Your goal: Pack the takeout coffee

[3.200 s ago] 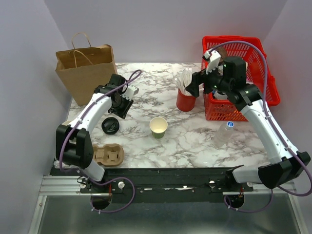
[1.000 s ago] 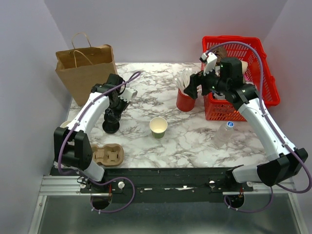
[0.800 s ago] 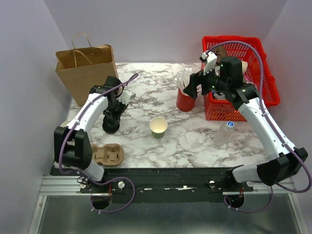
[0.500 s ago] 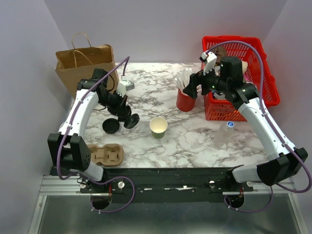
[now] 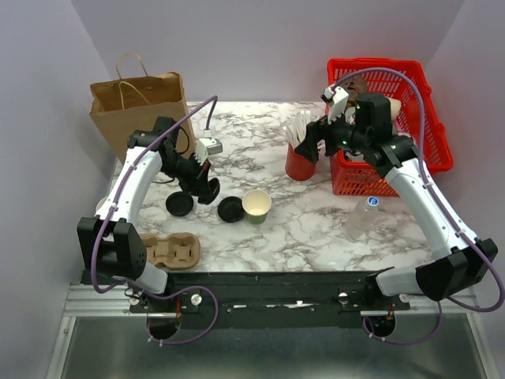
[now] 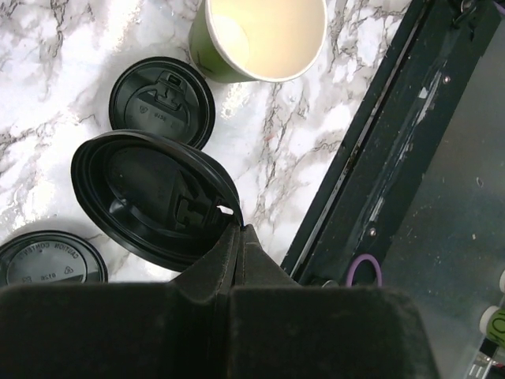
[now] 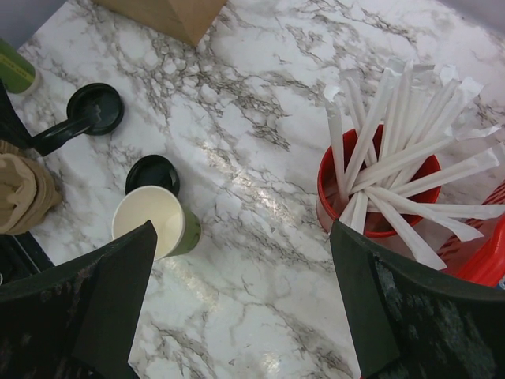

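Note:
The takeout coffee cup (image 5: 256, 206), olive green with a pale rim, stands open near the table's middle with no lid on it. It also shows in the left wrist view (image 6: 256, 35). My left gripper (image 6: 239, 229) is shut on the rim of one black lid (image 6: 146, 193) and holds it well above the table, left of the cup. A second black lid (image 5: 230, 209) lies flat against the cup's left side, and a third lid (image 5: 180, 204) lies further left. My right gripper (image 7: 242, 229) hangs open and empty above the table, near the red cup of white sticks (image 7: 371, 185).
A brown paper bag (image 5: 140, 110) stands at the back left. A cardboard cup carrier (image 5: 175, 251) sits at the front left. A red basket (image 5: 379, 65) is at the back right, with a clear water bottle (image 5: 363, 215) in front of it.
My left gripper rose from the stack of lids and swung right with a lid pinched. One lid has come loose and now lies beside the cup. The right arm has barely moved.

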`<state>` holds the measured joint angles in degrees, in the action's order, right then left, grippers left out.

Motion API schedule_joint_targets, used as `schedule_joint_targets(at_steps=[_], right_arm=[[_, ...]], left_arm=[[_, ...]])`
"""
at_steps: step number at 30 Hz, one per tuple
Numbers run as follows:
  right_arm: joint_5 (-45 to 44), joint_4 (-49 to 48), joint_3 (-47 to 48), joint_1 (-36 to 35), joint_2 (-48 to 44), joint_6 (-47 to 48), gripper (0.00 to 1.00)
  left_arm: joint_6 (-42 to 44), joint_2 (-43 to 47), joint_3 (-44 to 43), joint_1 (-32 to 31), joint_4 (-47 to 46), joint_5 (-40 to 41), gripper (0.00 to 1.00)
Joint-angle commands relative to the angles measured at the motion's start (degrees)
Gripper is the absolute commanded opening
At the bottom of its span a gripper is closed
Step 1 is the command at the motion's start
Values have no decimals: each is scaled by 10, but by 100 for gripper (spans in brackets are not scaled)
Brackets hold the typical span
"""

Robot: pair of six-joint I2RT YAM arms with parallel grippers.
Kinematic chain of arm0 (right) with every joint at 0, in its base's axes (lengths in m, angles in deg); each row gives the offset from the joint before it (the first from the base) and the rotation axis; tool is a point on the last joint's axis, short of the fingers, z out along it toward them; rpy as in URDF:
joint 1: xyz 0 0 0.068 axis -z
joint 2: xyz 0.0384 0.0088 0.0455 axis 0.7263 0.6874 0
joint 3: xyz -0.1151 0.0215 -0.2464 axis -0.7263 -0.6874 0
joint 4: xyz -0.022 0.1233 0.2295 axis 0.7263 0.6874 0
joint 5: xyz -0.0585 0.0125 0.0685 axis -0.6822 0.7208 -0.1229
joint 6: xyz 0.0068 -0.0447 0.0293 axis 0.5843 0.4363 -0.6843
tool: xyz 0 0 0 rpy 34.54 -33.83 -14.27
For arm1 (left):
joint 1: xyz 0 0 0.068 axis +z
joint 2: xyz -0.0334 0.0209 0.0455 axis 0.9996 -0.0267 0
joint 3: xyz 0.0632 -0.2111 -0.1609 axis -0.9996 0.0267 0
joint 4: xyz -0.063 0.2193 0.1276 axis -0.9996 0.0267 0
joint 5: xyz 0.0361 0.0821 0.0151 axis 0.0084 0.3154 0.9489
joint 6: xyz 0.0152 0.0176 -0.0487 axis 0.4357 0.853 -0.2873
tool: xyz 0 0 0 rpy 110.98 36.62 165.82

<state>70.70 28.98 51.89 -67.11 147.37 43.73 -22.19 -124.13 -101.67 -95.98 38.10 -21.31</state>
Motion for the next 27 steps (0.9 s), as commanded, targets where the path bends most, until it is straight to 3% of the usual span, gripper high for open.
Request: schedule_joint_targets(at_steps=[1,10,14,20,27], right_arm=[[48,-1,-16,2,4,23,100],[251,22,-39,3,-1,129,100],[277,10,-63,2,13,131,100],[269,-32,-103,3,32,129,100],[282,-67,-111,-2,76,151,100]], left_arm=[[45,24,-18,-11,11,-100,0],[56,-28,-33,-76,-36,-276,0],[61,-88,-47,-94,-41,-343,0],[205,-165,-78,-118,109,-401,0],[165,-171,-21,-118,63,-458,0]])
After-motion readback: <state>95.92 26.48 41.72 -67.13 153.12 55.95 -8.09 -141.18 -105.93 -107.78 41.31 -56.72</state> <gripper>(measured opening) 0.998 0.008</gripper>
